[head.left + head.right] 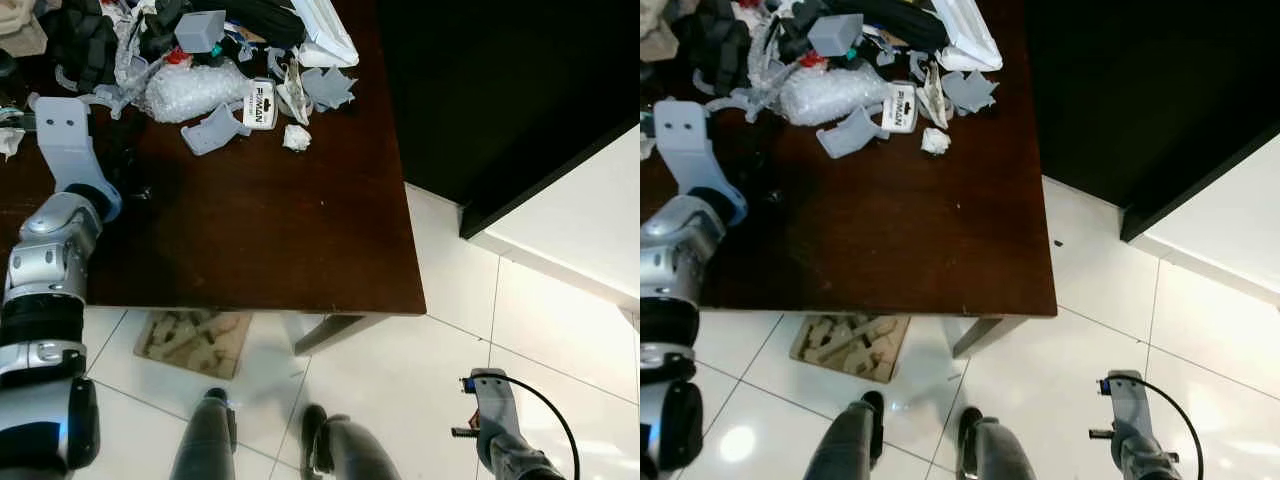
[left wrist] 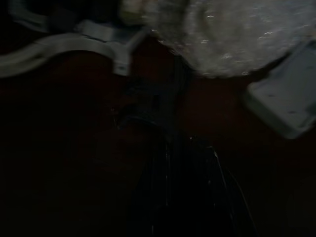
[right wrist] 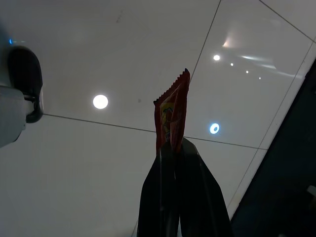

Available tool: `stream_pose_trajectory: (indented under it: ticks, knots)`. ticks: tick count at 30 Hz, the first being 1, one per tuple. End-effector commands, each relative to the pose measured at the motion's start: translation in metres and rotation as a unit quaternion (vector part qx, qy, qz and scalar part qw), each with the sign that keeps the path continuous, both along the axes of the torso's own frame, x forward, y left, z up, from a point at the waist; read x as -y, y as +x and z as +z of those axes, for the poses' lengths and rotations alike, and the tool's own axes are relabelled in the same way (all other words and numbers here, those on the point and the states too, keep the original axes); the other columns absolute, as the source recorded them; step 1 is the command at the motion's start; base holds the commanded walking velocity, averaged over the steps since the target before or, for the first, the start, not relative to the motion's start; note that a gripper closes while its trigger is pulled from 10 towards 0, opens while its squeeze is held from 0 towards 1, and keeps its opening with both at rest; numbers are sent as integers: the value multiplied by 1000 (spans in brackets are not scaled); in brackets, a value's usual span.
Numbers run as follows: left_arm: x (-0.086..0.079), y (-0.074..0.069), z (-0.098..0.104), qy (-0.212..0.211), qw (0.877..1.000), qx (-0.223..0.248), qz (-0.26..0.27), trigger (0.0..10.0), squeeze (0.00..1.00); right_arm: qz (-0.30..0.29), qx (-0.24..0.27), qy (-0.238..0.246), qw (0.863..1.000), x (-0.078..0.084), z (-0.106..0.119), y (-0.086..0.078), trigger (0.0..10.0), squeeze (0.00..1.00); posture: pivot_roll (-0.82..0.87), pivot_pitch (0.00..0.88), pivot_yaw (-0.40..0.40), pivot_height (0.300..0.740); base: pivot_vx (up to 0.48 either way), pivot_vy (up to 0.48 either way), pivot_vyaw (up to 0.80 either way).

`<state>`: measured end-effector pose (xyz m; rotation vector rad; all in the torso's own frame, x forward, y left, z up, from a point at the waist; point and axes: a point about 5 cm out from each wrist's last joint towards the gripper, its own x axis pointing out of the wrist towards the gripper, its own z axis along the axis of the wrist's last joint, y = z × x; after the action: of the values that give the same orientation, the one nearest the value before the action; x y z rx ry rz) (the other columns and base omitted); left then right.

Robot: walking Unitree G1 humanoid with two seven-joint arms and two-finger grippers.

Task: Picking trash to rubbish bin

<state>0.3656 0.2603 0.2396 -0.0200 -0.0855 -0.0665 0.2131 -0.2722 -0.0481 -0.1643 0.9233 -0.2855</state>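
A red snack wrapper with yellow print and a serrated top edge stands upright, pinched flat between the right gripper's closed black fingers, over the white tiled floor. On the dark wooden table, a crumpled white paper ball lies at the near side of the clutter, just beside the bubble wrap bundle.

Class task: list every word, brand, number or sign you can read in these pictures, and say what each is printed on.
"FIXMAN", read with some doubt: on the small white label card in the clutter on the brown table. Smaller print below it is too small to read.
Red snack wrapper held in the right tool: yellow printing, too blurred to read.
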Motion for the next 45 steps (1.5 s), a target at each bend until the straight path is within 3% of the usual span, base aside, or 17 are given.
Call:
stream_pose_trajectory:
  ticks: [1, 4, 6, 7, 9, 10, 11, 12, 16, 25, 28, 30, 32, 33, 36, 40, 45]
  knots:
    - [16, -3, -4, -14, 999, 6, -39, 0, 0, -23, -28, 8, 999, 0, -10, -17, 10000, 0, 144, 290, -121, 740, 0, 0, 0]
    - [30, -6, 9, -26, 995, 46, -80, 0, 0, -24, -27, 11, 999, -3, -11, -16, 10000, 0, 150, 279, -119, 740, 0, 0, 0]
    - [51, -17, 30, -53, 980, 109, -158, 431, 0, -26, -24, 15, 999, -5, -10, -14, 10000, 0, 160, 258, -115, 740, 0, 0, 0]
    - [61, -24, 39, -67, 968, 138, -196, 1529, 0, -27, -23, 17, 999, -7, -10, -13, 10000, 0, 164, 254, -115, 740, 0, 0, 0]
    - [77, -36, 50, -85, 947, 170, -259, 4745, 0, -29, -20, 21, 999, -10, -10, -11, 10000, 0, 168, 242, -112, 740, 0, 0, 0]
    - [83, -41, 53, -87, 938, 179, -283, 5529, 0, -29, -19, 23, 999, -11, -10, -10, 10000, 0, 172, 234, -109, 740, 0, 0, 0]
    - [83, -41, 53, -87, 938, 179, -283, 5529, 0, -29, -19, 23, 999, -11, -10, -10, 10000, 0, 172, 234, -109, 740, 0, 0, 0]
    - [90, -47, 56, -85, 930, 185, -306, 10000, 0, -30, -18, 25, 999, -12, -10, -9, 10000, 0, 175, 229, -108, 740, 0, 0, 0]
    - [112, -65, 60, -51, 910, 194, -362, 10000, 0, -30, -16, 33, 999, -19, -11, -6, 10000, 0, 189, 202, -102, 740, 0, 0, 0]
    - [123, -85, 47, -45, 899, 178, -397, 10000, 0, -29, -21, 39, 999, -24, -14, -9, 10000, 0, 203, 184, -103, 740, 0, 0, 0]
    - [129, -102, 30, -50, 883, 148, -443, 10000, 0, -26, -27, 38, 999, -24, -15, -11, 10000, 0, 215, 168, -106, 740, 0, 0, 0]
    - [134, -107, 15, -53, 881, 122, -454, 10000, 0, -24, -29, 37, 999, -24, -16, -11, 10000, 0, 218, 159, -104, 740, 0, 0, 0]
    - [140, -108, -5, -55, 886, 84, -454, 10000, 0, -19, -32, 36, 999, -25, -16, -11, 10000, 0, 217, 150, -103, 740, -127, 0, 0]
    - [140, -108, -5, -55, 886, 84, -454, 10000, 0, -19, -32, 36, 999, -25, -16, -11, 10000, 0, 217, 150, -103, 740, -255, 0, 0]
    - [148, -106, -38, -57, 897, 25, -438, 10000, 0, -9, -38, 35, 999, -28, -18, -13, 10000, 0, 222, 140, -108, 740, -305, 0, 0]
    - [158, -112, -72, -73, 895, -35, -439, 10000, 0, 14, -56, 32, 998, -34, -22, -19, 10000, 0, 233, 138, -112, 740, -368, 0, 0]
    - [155, -114, -102, -68, 898, -88, -425, 10000, 0, 24, -72, 34, 997, -38, -26, -24, 10000, 0, 246, 133, -106, 740, -370, 0, 0]
